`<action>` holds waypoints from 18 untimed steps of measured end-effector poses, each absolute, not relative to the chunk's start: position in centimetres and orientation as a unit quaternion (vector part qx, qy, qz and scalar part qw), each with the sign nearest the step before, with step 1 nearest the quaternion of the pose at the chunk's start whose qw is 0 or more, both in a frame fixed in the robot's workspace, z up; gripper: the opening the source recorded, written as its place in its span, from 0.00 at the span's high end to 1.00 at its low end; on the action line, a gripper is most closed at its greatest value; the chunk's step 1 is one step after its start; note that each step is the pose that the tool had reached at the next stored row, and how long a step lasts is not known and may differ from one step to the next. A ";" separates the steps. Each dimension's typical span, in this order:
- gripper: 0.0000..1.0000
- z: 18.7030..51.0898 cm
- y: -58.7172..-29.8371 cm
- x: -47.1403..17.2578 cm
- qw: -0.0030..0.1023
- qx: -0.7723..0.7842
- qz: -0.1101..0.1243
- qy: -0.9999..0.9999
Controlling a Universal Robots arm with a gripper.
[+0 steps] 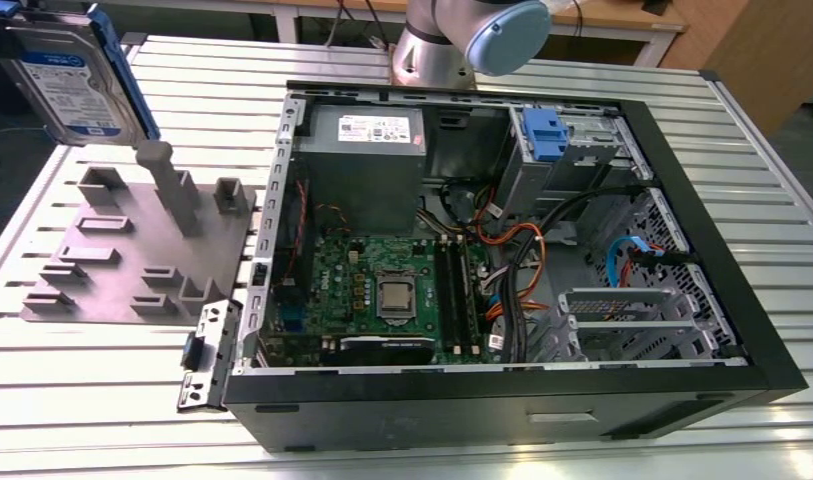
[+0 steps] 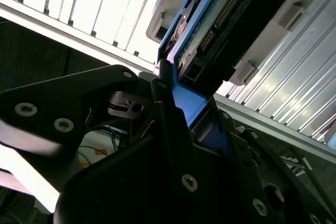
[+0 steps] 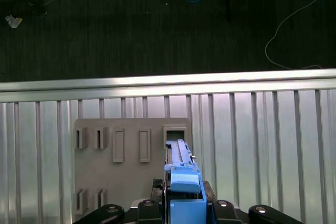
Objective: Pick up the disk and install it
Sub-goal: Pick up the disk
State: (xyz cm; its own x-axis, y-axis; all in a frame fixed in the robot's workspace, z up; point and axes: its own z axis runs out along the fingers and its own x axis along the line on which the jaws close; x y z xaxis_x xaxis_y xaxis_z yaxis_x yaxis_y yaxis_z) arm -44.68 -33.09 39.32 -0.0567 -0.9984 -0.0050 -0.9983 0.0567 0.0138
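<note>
My pincer (image 2: 185, 103) is clenched on the blue-bracket end of the disk (image 1: 75, 78), which hangs in the air above the grey fixture plate (image 1: 119, 255) by the table's (image 1: 99, 400) edge, well apart from the open computer case (image 1: 513, 405). Since I grip only that plastic end, I judge the drive could tilt or slip. A tilted drive could snag the loose cables (image 1: 513, 238) inside the case.
</note>
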 end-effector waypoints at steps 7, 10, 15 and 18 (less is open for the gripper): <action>0.64 39.5 -33.1 -44.7 0.003 0.687 -0.007 -0.727; 0.64 39.6 -33.1 -44.7 0.003 0.687 -0.007 -0.727; 0.64 39.6 -33.1 -44.7 0.003 0.687 -0.007 -0.727; 0.64 39.7 -33.1 -44.7 0.003 0.687 -0.007 -0.727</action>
State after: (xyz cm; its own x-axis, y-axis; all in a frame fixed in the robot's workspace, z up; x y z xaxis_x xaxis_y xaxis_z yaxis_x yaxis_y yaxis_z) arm -44.68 -33.09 39.72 -0.0567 -0.9984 -0.0049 -0.9983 0.0567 0.0139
